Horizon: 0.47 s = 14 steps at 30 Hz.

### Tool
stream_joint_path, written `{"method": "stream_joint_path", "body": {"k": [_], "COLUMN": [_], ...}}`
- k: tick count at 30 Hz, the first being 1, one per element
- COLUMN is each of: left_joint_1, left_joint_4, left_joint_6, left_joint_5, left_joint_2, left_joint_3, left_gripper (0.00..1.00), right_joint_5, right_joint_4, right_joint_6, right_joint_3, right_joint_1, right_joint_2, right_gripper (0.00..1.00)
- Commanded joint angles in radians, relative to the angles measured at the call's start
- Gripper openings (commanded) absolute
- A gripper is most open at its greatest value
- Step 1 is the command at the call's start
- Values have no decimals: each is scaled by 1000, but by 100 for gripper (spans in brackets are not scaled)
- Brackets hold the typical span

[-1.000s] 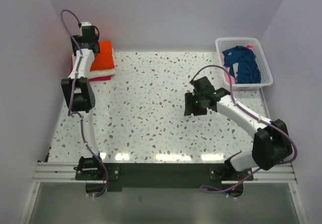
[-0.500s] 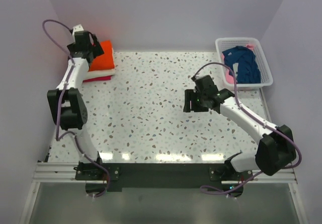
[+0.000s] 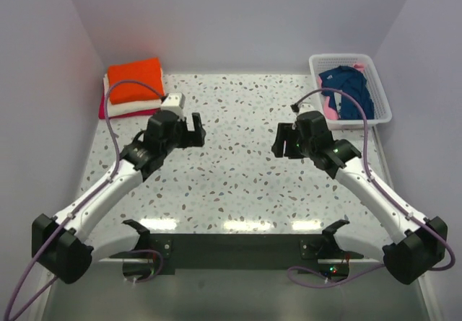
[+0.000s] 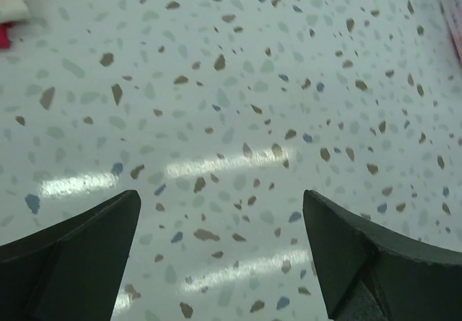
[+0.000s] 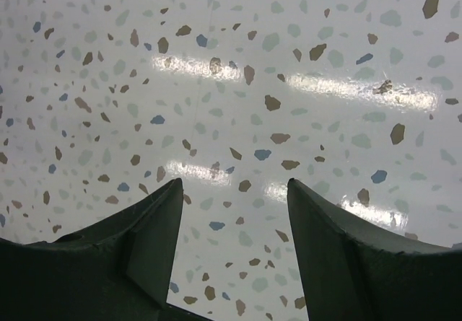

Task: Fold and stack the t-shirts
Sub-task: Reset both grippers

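Note:
A folded bright orange t-shirt [image 3: 136,73] lies on top of a cream one [image 3: 133,106] and a red one [image 3: 103,108] in a stack at the table's far left corner. A navy t-shirt [image 3: 348,90] lies crumpled in the white basket [image 3: 381,99] at the far right. My left gripper [image 3: 196,131] is open and empty over the bare table, right of the stack. My right gripper [image 3: 280,142] is open and empty near the table's middle, left of the basket. Both wrist views show only speckled tabletop between the left fingers [image 4: 79,242] and the right fingers [image 5: 137,234].
The speckled white table [image 3: 231,177] lies between the two grippers. Something pink [image 3: 329,106] shows in the basket beside the navy shirt. Purple walls close in the left, back and right sides. A corner of the stack shows in the left wrist view [image 4: 9,3].
My left arm has swung away from the orange stack toward the table's middle. My right gripper has shifted slightly right and up. The stack lies uncovered now.

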Motion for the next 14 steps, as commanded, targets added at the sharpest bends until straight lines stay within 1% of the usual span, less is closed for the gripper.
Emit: {"method": "stream_joint_path", "body": {"k": [1, 2, 3, 5, 6, 9, 14], "left_joint_1": [-86, -103, -106, -117, -123, -154, -171], "left_joint_4": [-48, -51, -51, -59, -71, -86, -90], "left_joint_6": [-26, -27, -29, -14, 2, 45, 80], "left_joint_5": [-22, -15, -4, 41, 42, 68, 99], "left_joint_2": [-109, -131, -163, -179, -174, -150, -119], "left_joint_3": [-105, -146, -161, -180, -174, -154, -119], "left_gripper": [100, 100, 100, 100, 100, 100, 100], "right_joint_5": [63, 72, 81, 92, 92, 95, 111], "right_joint_4": [26, 26, 26, 29, 44, 43, 26], "right_joint_6": [15, 20, 23, 33, 35, 52, 60], "right_joint_3": [-43, -57, -78, -103, -130, -152, -135], "right_joint_1": [2, 1, 1, 1, 2, 1, 1], "right_joint_2": [-85, -104, -135, -170, -201, -217, -203], "right_gripper": [63, 63, 63, 63, 62, 61, 62]}}
